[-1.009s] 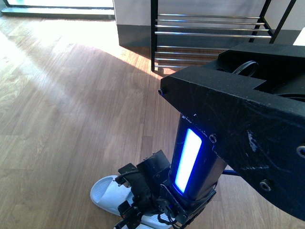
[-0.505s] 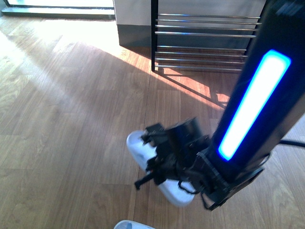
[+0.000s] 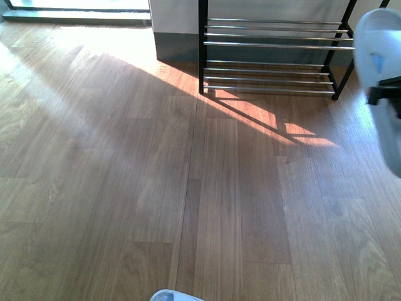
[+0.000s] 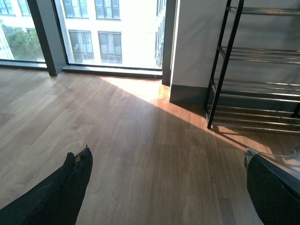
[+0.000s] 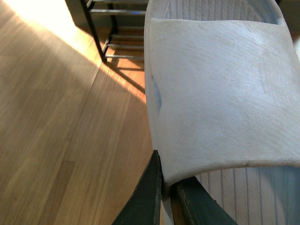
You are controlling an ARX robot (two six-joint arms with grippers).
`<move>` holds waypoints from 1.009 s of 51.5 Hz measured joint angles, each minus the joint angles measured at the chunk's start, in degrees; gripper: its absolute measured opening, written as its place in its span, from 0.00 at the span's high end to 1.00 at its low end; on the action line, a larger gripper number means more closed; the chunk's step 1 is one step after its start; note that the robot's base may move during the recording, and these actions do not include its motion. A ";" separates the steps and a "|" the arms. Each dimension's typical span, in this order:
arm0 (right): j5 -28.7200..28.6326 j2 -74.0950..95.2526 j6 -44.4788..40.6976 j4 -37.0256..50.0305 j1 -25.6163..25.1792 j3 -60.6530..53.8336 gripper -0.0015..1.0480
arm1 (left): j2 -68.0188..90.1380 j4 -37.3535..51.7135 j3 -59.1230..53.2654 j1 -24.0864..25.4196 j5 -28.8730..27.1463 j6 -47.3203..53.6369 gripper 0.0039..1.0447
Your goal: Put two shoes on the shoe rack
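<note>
A pale blue slide [image 3: 381,69] hangs in the air at the right edge of the front view, level with the shoe rack [image 3: 276,44] against the back wall. In the right wrist view my right gripper [image 5: 166,187] is shut on the edge of the slide's [image 5: 225,93] strap, and the rack [image 5: 110,35] lies beyond it. Only the tip of another pale slide [image 3: 175,296] shows, on the floor at the bottom edge. My left gripper [image 4: 168,187] is open over bare floor, with the rack [image 4: 262,56] ahead of it. No sneakers are in view.
Wood floor [image 3: 125,175] fills the scene, with a sunlit patch in front of the rack. A grey wall base [image 3: 175,47] stands left of the rack, and a floor-length window [image 4: 93,33] lies further left.
My right arm has lifted the slide off the floor near the bottom of the view and carried it up and right toward the rack. The arm has mostly left the front view.
</note>
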 joint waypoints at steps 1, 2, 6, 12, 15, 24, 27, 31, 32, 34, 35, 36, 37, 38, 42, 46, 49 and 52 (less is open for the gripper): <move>-0.13 -1.97 0.00 -0.26 -0.74 -1.22 0.98 | 0.00 0.00 0.00 0.00 0.00 0.00 0.09; -0.57 -3.87 0.00 -0.59 -1.51 -2.36 0.98 | 0.00 -0.02 0.00 0.00 0.00 0.00 0.09; -1.36 -10.88 0.02 -1.46 -4.04 -6.91 0.98 | 0.00 0.00 0.00 0.00 0.00 0.00 0.09; -1.36 -14.47 0.02 -1.57 -4.98 -8.83 0.98 | 0.00 0.00 0.00 0.00 0.00 0.00 0.09; -1.51 -14.45 0.02 -1.57 -4.96 -8.87 0.98 | 0.00 0.00 0.00 0.00 0.00 0.00 0.09; -1.75 -14.43 0.02 -1.64 -4.94 -8.94 0.98 | 0.00 0.00 0.00 0.00 0.00 0.00 0.09; -1.68 -14.40 0.02 -1.64 -4.94 -8.94 0.98 | 0.00 0.00 0.00 0.00 -0.02 0.00 0.09; -1.75 -14.40 0.02 -1.66 -4.92 -8.96 0.98 | 0.00 -0.02 0.00 0.00 -0.13 0.00 0.09; -1.81 -14.40 0.02 -1.66 -4.85 -8.96 0.98 | 0.00 0.00 0.00 0.00 -0.13 0.00 0.09; -2.10 -14.45 0.02 -1.66 -4.76 -8.96 0.98 | 0.00 0.00 0.00 0.00 -0.13 0.00 0.09; -2.16 -14.45 0.02 -1.66 -4.74 -8.96 0.98 | 0.00 0.00 0.00 0.00 -0.13 0.00 0.09; -2.19 -14.45 0.00 -1.66 -4.74 -8.96 0.98 | 0.00 0.00 0.00 0.00 -0.13 0.00 0.09; -2.16 -14.45 0.00 -1.66 -4.74 -8.96 0.98 | 0.00 0.00 0.00 0.00 -0.13 0.00 0.09; -2.16 -14.45 0.00 -1.66 -4.74 -8.96 0.98 | 0.00 0.00 0.00 0.00 -0.13 0.00 0.09; -2.12 -14.43 0.02 -1.68 -4.74 -8.96 0.98 | 0.00 -0.02 0.00 0.00 -0.15 0.00 0.09; -2.08 -14.38 0.00 -1.68 -4.79 -8.96 0.98 | 0.00 -0.02 0.00 0.00 -0.11 0.00 0.09; -1.68 -14.36 0.02 -1.70 -4.87 -8.98 0.98 | 0.00 0.00 0.00 0.00 -0.13 0.00 0.09; -1.77 -14.53 0.00 -1.68 -4.87 -8.96 0.98 | 0.00 -0.02 0.00 0.00 -0.11 0.00 0.09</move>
